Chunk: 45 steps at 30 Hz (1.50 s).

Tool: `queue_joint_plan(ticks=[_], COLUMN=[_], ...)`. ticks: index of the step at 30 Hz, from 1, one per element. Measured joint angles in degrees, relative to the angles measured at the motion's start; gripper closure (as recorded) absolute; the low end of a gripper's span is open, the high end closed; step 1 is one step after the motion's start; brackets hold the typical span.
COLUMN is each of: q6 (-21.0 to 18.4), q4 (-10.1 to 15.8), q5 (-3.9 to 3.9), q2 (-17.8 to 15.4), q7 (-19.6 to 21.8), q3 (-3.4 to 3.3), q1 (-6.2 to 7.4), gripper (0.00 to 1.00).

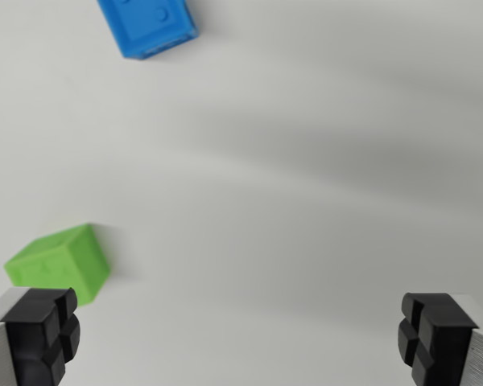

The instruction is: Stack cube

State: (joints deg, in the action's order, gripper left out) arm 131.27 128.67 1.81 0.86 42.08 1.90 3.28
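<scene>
A green cube point(60, 261) lies on the white surface at the wrist view's lower left, just above and touching the edge of my left fingertip in the picture. A blue cube point(149, 26) sits at the top left, partly cut off by the frame's upper edge. My gripper point(237, 338) is open wide, its two black fingertips point(40, 334) at the bottom corners with nothing between them. Both cubes lie apart from each other, the blue one far above the green one in the picture.
A plain white table surface point(306, 177) fills the view, with soft grey shadows running across it.
</scene>
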Motion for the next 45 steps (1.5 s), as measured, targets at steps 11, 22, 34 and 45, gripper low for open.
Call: queue_joint_plan(ticks=[11,22,34,45], q6=[3.7,7.9,12.5,17.2], q4=[5.1,10.0,14.8,18.5], q5=[-0.13,-0.38,-0.63,-0.72], q2=[-1.0,-1.3,-1.1,0.3], q7=[-0.8,-1.4,-1.8,-1.9], q3=[1.1,2.44,3.98,5.81], q1=[1.59,3.48,5.75,8.06], gripper=[0.0,0.0,0.0,0.0])
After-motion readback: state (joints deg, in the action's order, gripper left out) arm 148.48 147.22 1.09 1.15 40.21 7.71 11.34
